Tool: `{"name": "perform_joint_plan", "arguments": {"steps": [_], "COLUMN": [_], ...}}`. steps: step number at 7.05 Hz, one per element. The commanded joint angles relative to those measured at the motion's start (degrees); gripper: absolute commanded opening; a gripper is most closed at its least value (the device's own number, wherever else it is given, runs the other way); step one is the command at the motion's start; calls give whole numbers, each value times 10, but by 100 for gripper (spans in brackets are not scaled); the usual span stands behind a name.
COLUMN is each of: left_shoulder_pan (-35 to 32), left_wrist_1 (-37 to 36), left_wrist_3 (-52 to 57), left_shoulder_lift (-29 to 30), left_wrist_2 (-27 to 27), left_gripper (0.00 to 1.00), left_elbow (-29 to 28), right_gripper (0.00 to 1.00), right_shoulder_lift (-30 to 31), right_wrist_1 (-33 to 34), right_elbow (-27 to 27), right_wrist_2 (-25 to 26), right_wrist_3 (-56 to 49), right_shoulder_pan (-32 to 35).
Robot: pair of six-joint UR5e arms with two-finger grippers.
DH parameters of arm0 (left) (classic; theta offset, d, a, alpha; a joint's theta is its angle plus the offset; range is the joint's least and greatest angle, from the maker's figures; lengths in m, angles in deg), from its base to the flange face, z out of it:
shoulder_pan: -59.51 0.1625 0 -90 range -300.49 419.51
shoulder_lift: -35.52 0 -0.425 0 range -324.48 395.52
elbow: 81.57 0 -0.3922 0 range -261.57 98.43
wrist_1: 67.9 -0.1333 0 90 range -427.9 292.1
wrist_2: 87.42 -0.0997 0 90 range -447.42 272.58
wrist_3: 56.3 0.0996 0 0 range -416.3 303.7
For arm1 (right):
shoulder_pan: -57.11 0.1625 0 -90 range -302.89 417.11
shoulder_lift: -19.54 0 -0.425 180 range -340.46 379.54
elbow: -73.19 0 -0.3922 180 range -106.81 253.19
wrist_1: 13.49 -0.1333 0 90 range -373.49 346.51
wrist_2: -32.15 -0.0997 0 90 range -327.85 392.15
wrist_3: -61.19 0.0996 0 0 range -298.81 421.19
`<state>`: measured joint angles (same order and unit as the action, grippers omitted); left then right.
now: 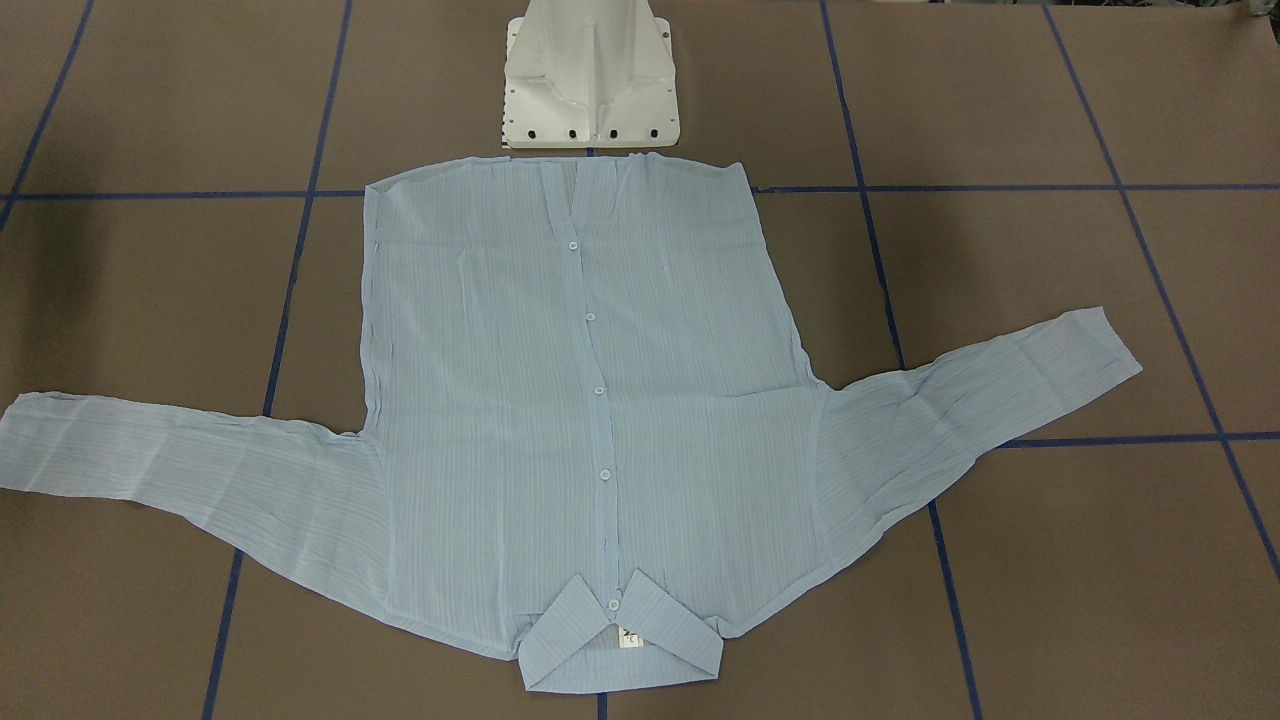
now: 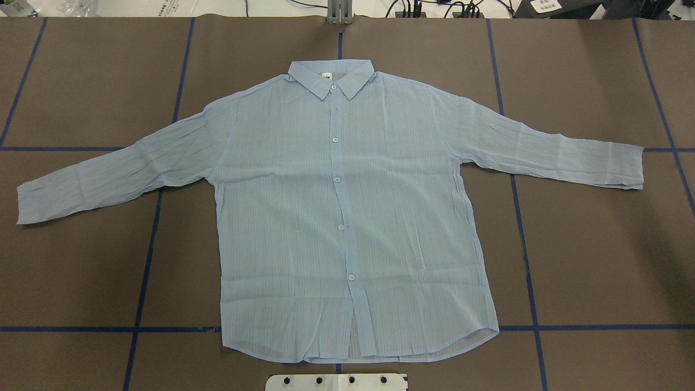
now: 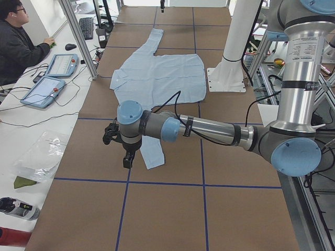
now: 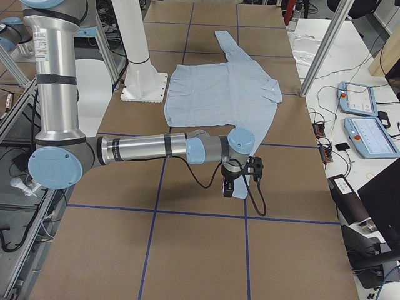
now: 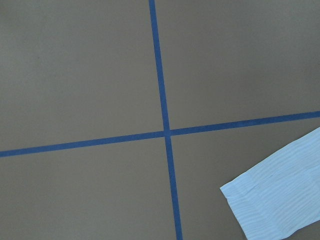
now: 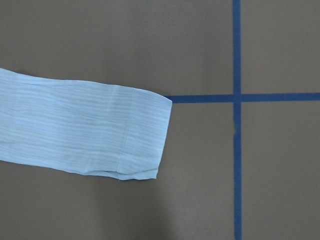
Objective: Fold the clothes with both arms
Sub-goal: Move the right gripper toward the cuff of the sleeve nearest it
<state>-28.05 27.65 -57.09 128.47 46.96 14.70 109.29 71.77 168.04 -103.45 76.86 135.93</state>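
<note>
Presently, by item.

1. Left gripper [image 3: 127, 159]: black, pointing down at the end of the outstretched left arm [image 3: 209, 130]. It shows only from the side, but the fingers stand wide open. Nothing hangs from it.
2. Right gripper [image 4: 227, 190]: black, pointing down from the level right arm [image 4: 144, 149]. Its fingers likewise stand wide open.
3. Shirt [image 2: 336, 217]: light blue, finely striped, buttoned, lying flat and face up between the two grippers, sleeves spread towards each. The collar [image 2: 331, 76] lies on the side away from the robot and the hem towards it.
4. Left-side cuff [image 5: 277, 195]: below and just off to one side of the left gripper, flat on the cover.
5. Right-side cuff [image 6: 145, 135]: below the right gripper, flat, its end beside a tape line.
6. White pedestal [image 1: 590, 80]: just short of the shirt's hem edge, behind both grippers.
7. Table cover [image 2: 81, 81]: brown, matt, crossed by blue tape lines [image 5: 162, 100] in a grid.
8. Beyond the grippers, off the cover: a seated person [image 3: 18, 42], two handheld screens [image 3: 52, 78], a keyboard [image 3: 86, 26], and a slanted metal post [image 3: 78, 36].
</note>
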Motion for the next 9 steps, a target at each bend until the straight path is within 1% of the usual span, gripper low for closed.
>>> {"name": "perform_joint_plan", "arguments": {"steps": [1, 2, 3, 4, 5, 6, 9], "left_shoulder_pan": [3, 3, 3, 4, 4, 4, 4], "left_wrist_1": [41, 42, 43, 40, 39, 41, 41], "left_wrist_3": [0, -1, -1, -3, -3, -2, -2], "left_shoulder_lift": [-7, -7, 2, 11, 10, 7, 7], "left_wrist_2": [13, 48, 57, 57, 57, 57, 56], "left_gripper": [100, 100, 100, 100, 100, 100, 100], "left_elbow": [5, 1, 3, -2, 0, -1, 3], "right_gripper": [100, 100, 100, 100, 100, 100, 98], "right_shoulder_lift": [2, 36, 52, 53, 45, 33, -32], "right_wrist_1": [-144, -225, -303, -313, -315, -314, -312], "right_elbow": [-13, -19, -33, -50, -78, -92, -156], "right_wrist_2": [18, 46, 50, 48, 46, 46, 45], "right_wrist_3": [159, 170, 175, 175, 174, 174, 171], "right_shoulder_pan": [-57, -75, -77, -78, -78, -85, -99]}}
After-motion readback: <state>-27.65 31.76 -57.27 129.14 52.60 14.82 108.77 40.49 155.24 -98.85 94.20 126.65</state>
